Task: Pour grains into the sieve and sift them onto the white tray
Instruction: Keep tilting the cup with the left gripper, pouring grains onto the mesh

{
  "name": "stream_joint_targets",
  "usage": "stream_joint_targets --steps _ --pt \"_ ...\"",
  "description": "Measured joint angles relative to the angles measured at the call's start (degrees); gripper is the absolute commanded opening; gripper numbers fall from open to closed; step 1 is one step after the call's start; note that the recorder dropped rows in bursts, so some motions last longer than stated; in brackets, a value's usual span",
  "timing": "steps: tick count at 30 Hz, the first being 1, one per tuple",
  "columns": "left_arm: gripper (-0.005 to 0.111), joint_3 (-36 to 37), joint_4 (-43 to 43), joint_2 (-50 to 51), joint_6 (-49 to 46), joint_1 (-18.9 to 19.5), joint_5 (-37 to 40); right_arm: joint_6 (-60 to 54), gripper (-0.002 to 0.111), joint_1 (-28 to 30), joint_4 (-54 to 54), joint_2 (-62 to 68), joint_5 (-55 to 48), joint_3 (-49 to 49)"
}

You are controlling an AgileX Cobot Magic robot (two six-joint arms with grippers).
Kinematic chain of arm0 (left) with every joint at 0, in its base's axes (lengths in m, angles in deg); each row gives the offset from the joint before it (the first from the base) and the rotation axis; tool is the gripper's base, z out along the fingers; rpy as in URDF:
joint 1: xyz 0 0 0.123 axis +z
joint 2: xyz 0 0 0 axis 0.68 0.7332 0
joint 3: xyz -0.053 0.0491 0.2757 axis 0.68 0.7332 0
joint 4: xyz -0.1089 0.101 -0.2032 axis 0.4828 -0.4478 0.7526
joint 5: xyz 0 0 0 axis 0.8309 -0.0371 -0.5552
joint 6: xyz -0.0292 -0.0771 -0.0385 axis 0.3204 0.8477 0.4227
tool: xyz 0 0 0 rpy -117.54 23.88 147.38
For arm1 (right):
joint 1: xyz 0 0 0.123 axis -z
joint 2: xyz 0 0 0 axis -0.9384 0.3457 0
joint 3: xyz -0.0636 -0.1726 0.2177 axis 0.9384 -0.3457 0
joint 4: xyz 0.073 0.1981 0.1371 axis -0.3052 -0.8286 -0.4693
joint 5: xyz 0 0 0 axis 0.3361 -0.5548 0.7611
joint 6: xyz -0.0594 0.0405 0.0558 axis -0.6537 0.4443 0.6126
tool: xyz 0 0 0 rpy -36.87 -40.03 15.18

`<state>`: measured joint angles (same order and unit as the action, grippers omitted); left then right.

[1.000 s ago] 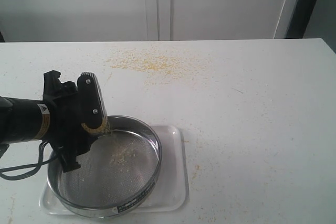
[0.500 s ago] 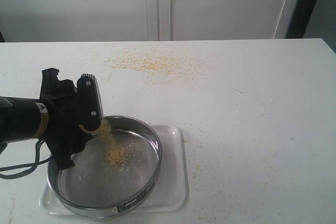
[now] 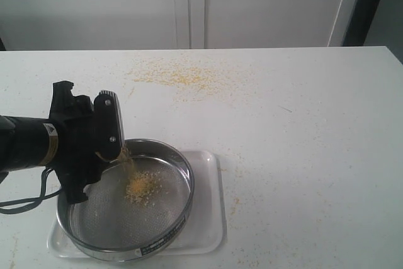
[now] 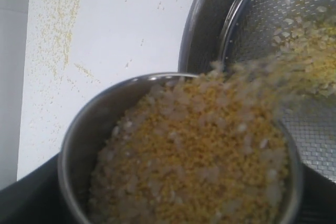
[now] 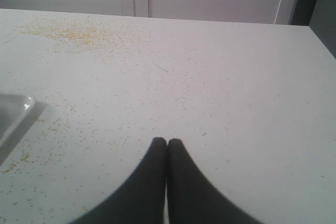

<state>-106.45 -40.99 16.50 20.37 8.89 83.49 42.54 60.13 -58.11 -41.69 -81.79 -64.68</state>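
Since a second ago, the grains on the mesh have grown from a thin pale scatter into a small yellow heap, and the stream from the cup has thickened. Half a second ago the heap was looser and flatter. The left claw has hardly shifted over that time.

That heap lies on the far-middle part of the mesh of the sieve, right under the falling stream. Most of the grains are in the steel cup, fine yellow meal mixed with paler rice-like bits, filling it close to the rim. In the left wrist view they spill over the cup's lip into the sieve as a blurred stream.

The sieve sits on the white tray, whose right strip and far corner show bare beyond the steel rim. A small label shows on the sieve's near wall.

The left claw grips the steel cup and tips it above the sieve's far-left rim. The right claw is closed on nothing, its two dark fingers pressed together above the table, with a corner of the tray at the edge of its wrist view.

Thin yellow crumbs lie strewn over the far middle of the table, well apart from the tray, with sparser specks beside the tray's right edge.
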Motion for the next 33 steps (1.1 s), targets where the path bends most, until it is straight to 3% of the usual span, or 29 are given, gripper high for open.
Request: stream_joint_targets --steps 33 --pt "0.0 0.0 -0.58 0.0 -6.36 0.0 -0.5 0.0 0.0 0.0 0.0 0.0 0.0 0.0"
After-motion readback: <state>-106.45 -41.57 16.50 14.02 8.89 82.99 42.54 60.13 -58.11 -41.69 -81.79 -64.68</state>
